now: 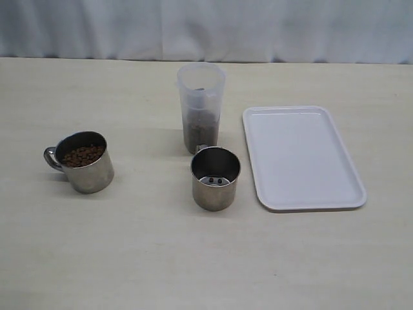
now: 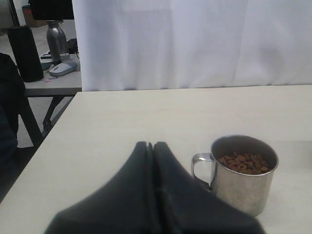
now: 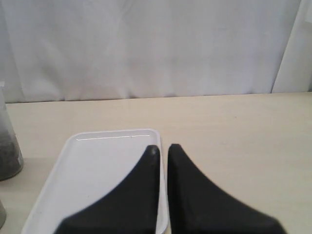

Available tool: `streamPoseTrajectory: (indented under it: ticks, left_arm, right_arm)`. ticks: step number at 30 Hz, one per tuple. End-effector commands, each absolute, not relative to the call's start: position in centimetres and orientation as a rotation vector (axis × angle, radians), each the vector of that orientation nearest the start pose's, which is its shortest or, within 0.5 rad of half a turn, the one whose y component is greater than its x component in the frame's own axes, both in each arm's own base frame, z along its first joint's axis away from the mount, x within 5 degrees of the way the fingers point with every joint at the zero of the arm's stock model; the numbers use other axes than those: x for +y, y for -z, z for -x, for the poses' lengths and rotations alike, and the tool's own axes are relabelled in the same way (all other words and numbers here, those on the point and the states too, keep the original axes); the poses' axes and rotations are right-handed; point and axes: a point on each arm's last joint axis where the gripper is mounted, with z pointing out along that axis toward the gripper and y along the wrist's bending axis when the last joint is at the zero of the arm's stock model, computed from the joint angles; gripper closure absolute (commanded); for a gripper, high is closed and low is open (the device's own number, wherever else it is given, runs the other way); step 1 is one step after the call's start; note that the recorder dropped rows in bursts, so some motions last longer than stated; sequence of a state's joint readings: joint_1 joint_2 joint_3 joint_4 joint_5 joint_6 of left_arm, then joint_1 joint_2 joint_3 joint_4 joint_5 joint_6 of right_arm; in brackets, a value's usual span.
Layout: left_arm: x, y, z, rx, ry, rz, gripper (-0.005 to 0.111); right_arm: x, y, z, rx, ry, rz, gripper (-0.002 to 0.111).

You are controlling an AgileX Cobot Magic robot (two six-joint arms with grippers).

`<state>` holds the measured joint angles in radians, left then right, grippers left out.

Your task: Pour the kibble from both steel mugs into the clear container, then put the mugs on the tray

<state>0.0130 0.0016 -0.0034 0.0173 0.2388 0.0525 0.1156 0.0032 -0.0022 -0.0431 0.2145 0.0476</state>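
One steel mug (image 1: 84,161) stands at the left, filled with brown kibble (image 1: 82,155), its handle pointing left. The second steel mug (image 1: 215,178) stands in the middle, with only a couple of pellets on its bottom. Just behind it is the clear container (image 1: 201,106), its lower part filled with kibble. The white tray (image 1: 302,157) lies bare to the right. Neither gripper shows in the exterior view. My left gripper (image 2: 150,144) is shut and holds nothing, beside the full mug (image 2: 243,185) on its handle side. My right gripper (image 3: 163,147) hovers over the tray's (image 3: 97,165) edge, jaws a thin slit apart and holding nothing.
A white curtain (image 1: 206,26) hangs behind the light tabletop (image 1: 193,258). In the left wrist view, the table's side edge drops off toward another desk (image 2: 53,83) with a bottle and clutter on it.
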Motion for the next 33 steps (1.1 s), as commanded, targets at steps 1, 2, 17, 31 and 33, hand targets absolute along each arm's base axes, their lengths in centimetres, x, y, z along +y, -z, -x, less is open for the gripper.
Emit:
streamPoseTrajectory:
  ticks: [1, 2, 17, 31, 33]
  left_arm:
    - [0.09, -19.21, -5.55, 1.716, -0.058, -0.043, 0.107]
    - [0.09, -19.21, -5.55, 1.716, -0.058, -0.043, 0.107]
    - [0.09, -19.21, -5.55, 1.716, -0.058, -0.043, 0.107]
    - [0.09, -19.26, -5.56, 1.711, -0.058, -0.042, 0.107]
    - [0.09, -19.26, -5.56, 1.711, -0.058, -0.042, 0.107]
  right_arm:
    - [0.59, -19.4, -5.55, 1.693, -0.083, 0.094, 0.104]
    - [0.59, -19.4, -5.55, 1.693, -0.083, 0.094, 0.104]
    - [0.59, -19.4, -5.55, 1.693, -0.083, 0.094, 0.104]
    - [0.72, -19.4, -5.53, 1.692, -0.1, 0.114, 0.104]
    - [0.86, -19.4, -5.51, 1.691, -0.12, 0.136, 0.104]
